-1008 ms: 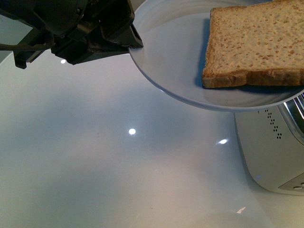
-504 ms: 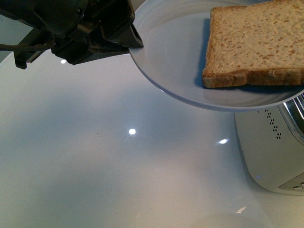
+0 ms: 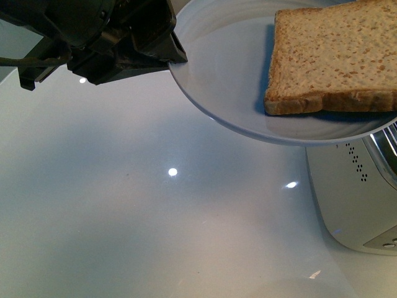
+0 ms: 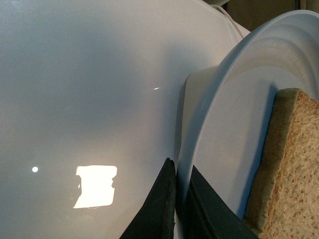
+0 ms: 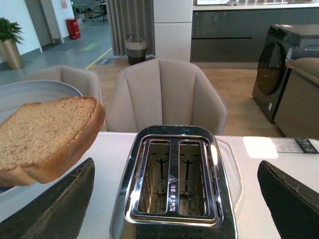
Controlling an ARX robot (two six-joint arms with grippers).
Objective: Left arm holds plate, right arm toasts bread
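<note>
My left gripper [image 3: 170, 53] is shut on the rim of the pale blue-white plate [image 3: 229, 93] and holds it in the air above the white table. The bread [image 3: 335, 59], a tan speckled slice with a brown crust, lies flat on the plate. In the left wrist view the black jaws [image 4: 180, 194] pinch the plate's rim [image 4: 209, 134], with the bread [image 4: 289, 169] just beyond. In the right wrist view my right gripper [image 5: 177, 196] is open wide and empty. It hangs above a chrome two-slot toaster [image 5: 172, 181], with the bread [image 5: 47, 137] and plate [image 5: 35, 92] to one side.
The toaster's white side [image 3: 353, 198] stands on the table under the plate's right edge. Its white cord [image 5: 234, 169] curls on the table. Beige chairs [image 5: 167, 94] stand behind the table and a dark washing machine [image 5: 284, 64] further back.
</note>
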